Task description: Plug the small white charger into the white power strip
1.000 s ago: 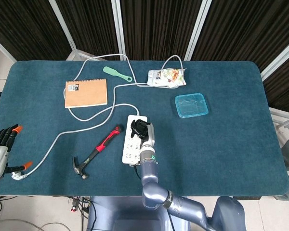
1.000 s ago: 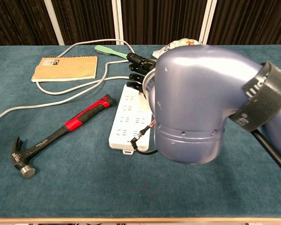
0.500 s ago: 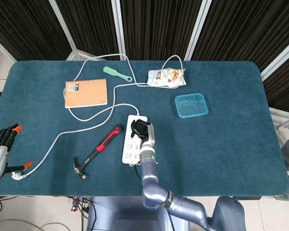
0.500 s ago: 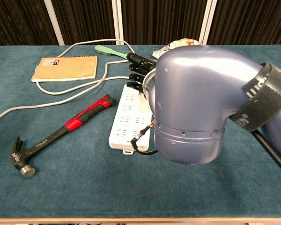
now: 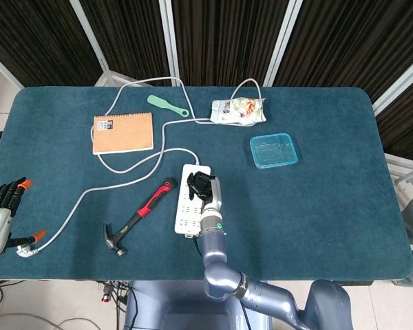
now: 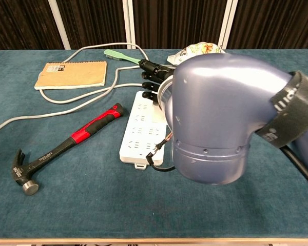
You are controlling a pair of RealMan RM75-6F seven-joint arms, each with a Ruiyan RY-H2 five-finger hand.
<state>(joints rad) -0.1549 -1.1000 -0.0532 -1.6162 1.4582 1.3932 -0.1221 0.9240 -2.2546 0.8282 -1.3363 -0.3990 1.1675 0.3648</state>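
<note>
One power strip (image 5: 191, 199), one hammer (image 5: 139, 217), one notebook (image 5: 122, 133).

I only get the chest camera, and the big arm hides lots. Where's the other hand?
Observer: The left hand is by the near left corner of the table, fingers spread, outside your picture.
Operator: Is something hiding that I can't see?
Observer: Yes, a blue container, to the right of the power strip.
Operator: Where does the grey cable end?
Observer: Right beside the left hand.
</note>
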